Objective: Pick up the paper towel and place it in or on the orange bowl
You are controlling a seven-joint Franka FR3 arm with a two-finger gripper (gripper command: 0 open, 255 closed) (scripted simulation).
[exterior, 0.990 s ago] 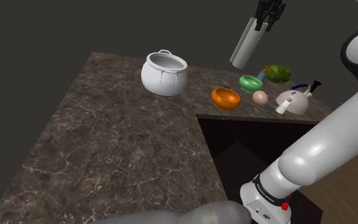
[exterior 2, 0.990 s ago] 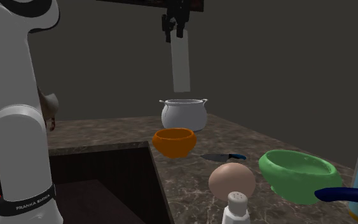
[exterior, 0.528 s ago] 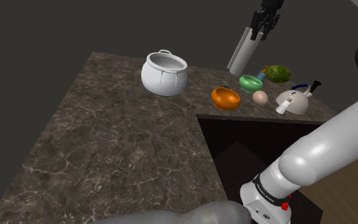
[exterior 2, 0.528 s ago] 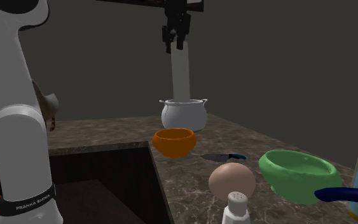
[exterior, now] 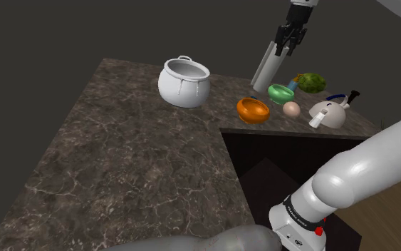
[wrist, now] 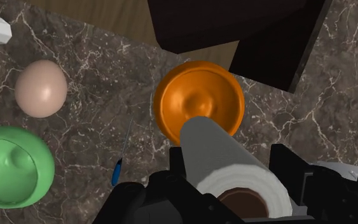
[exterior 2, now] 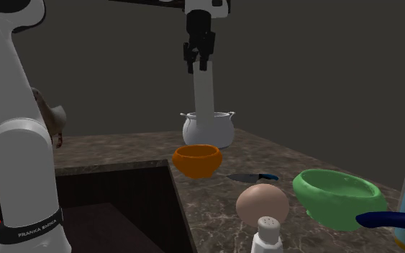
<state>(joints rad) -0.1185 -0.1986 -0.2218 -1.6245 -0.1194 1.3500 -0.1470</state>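
wrist view: pale grey, brown-cored paper towel point(wrist: 222, 149) in grip of tool point(wrist: 232, 170)

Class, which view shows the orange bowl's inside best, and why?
The wrist view: it looks straight down into the orange bowl, with the paper towel overlapping its edge. The shoulder and second exterior views show it more from the side.

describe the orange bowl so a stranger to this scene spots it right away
Start at the dark veined countertop and find the big white pot. To its right in the shoulder view, by the corner of the dark recess, sits the orange bowl. Its neighbour, the green bowl, differs in colour.
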